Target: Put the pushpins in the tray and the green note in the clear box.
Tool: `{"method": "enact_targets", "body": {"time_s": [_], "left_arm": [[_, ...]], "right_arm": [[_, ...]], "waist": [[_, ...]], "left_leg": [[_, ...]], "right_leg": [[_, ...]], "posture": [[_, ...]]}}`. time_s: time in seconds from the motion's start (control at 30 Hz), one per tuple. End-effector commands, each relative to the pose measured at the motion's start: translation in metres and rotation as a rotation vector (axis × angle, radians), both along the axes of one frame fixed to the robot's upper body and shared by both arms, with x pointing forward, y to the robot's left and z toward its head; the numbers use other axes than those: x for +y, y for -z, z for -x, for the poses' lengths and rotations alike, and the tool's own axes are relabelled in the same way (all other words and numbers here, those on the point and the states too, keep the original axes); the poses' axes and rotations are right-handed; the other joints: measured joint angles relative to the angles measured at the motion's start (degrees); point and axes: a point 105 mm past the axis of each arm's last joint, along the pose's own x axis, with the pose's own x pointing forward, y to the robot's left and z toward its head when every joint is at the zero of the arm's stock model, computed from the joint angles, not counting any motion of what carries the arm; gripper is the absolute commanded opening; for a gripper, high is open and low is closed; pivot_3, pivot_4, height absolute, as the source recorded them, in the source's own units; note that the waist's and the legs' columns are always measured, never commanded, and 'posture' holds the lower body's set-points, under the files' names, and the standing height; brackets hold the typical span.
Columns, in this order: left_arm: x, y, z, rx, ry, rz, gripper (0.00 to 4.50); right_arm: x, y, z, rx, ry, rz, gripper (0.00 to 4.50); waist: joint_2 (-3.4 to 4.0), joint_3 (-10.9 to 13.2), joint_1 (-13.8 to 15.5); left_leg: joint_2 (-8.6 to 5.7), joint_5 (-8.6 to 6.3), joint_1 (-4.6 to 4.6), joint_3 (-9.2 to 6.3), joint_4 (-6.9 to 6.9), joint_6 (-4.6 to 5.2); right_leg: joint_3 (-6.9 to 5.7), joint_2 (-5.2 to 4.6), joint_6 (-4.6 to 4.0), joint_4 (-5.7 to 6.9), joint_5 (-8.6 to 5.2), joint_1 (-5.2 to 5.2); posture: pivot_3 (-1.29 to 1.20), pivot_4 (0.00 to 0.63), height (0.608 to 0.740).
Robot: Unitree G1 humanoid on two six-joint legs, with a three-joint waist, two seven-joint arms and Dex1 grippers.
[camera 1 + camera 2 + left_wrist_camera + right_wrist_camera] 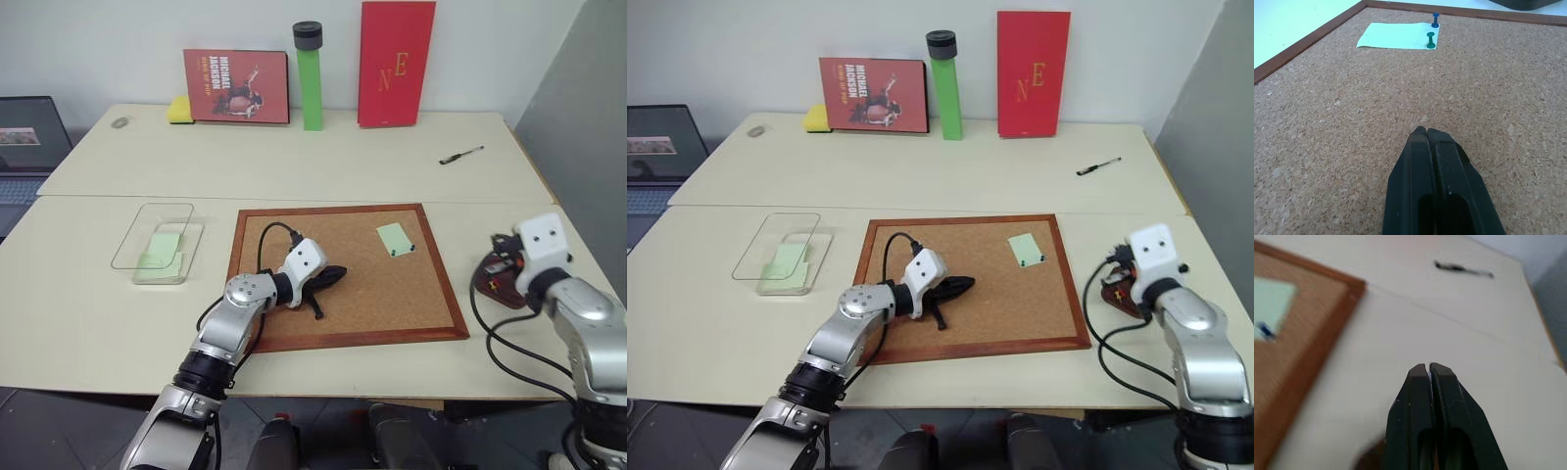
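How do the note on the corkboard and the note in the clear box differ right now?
The note on the corkboard is pinned by a green pin and a blue pin near one edge; the note in the clear box shows no pins. The corkboard note lies bare on cork, while the boxed one sits inside transparent plastic. Both are small, pale green, flat squares.

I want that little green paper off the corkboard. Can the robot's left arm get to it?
Probably yes. The left gripper rests on the corkboard, fingers shut, with bare cork between it and the pale green square note.
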Motion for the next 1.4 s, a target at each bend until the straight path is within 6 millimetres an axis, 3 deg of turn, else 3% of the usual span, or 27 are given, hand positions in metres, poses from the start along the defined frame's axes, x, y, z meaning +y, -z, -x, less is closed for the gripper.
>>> {"method": "enact_targets", "body": {"time_s": [0.03,0.3,0.57,0.7,0.8,0.9,1.03,1.3,1.4], "left_arm": [[0.0,0.014,0.006,0.047,0.019,-0.031,0.0],[-0.004,0.013,0.005,0.047,0.029,-0.029,0.0],[-0.004,0.014,0.006,0.048,0.031,-0.03,0.0],[-0.004,0.014,0.006,0.047,0.029,-0.032,0.0],[-0.003,0.015,0.006,0.047,0.027,-0.033,0.0],[-0.002,0.015,0.005,0.047,0.027,-0.034,0.0],[-0.002,0.015,0.004,0.045,0.032,-0.035,0.0],[-0.003,0.013,0.003,0.043,0.037,-0.035,0.0],[-0.003,0.013,0.002,0.042,0.038,-0.035,0.0]], "right_arm": [[-0.006,-0.002,0.011,-0.004,0.018,0.029,0.01],[-0.004,0.017,0.01,0.057,0.009,0.003,0.01],[-0.005,0.02,0.006,0.069,0.003,-0.003,1.59],[-0.008,0.003,0.004,0.018,0.007,0.008,2.4],[-0.004,-0.021,0.003,-0.041,-0.018,0.001,2.7],[0.013,-0.037,0.002,-0.075,-0.099,-0.071,2.7],[0.055,-0.038,0.0,-0.084,-0.273,-0.163,2.7],[0.1,-0.002,-0.019,-0.103,-0.308,-0.292,2.7],[0.108,0.009,-0.029,-0.135,-0.274,-0.313,2.7]], "waist": [[0.01,0.0,-0.2],[0.01,0.0,-0.3],[0.01,0.0,-0.2],[0.02,0.0,-0.2],[0.02,0.0,-0.2],[0.02,0.0,-0.2],[0.01,0.0,-0.2],[0.01,0.0,0.2],[0.02,0.0,0.2]], "left_leg": [[0.0,0.0,0.01,0.0,0.01,0.0],[-0.02,0.0,0.01,0.0,0.05,0.0],[-0.02,0.0,-0.02,-0.01,0.03,0.0],[-0.02,0.0,-0.02,-0.01,0.03,0.0],[-0.02,0.0,-0.03,-0.01,0.03,0.0],[-0.03,0.0,-0.02,-0.01,0.03,0.0],[-0.02,0.0,-0.01,-0.05,0.02,0.0],[-0.03,0.0,-0.04,-0.04,0.04,0.0],[-0.01,0.0,-0.03,-0.05,0.03,0.0]], "right_leg": [[0.01,0.0,0.0,0.0,0.0,0.0],[0.01,0.0,0.0,-0.01,0.0,0.05],[-0.01,-0.01,0.01,-0.05,0.0,0.05],[-0.01,-0.01,0.01,-0.05,0.0,0.05],[0.0,-0.01,0.01,-0.06,0.0,0.05],[-0.01,-0.01,0.01,-0.05,0.01,0.05],[-0.04,0.0,0.01,-0.05,0.01,0.06],[-0.04,-0.01,0.02,-0.09,0.01,0.05],[-0.04,-0.01,0.02,-0.07,0.01,0.05]], "posture": [[0.0,0.15,0.74],[0.0,0.15,0.74],[0.0,0.15,0.74],[0.0,0.15,0.74],[0.0,0.15,0.74],[0.0,0.15,0.74],[0.0,0.15,0.74],[0.0,0.15,0.74],[0.0,0.15,0.74]]}}
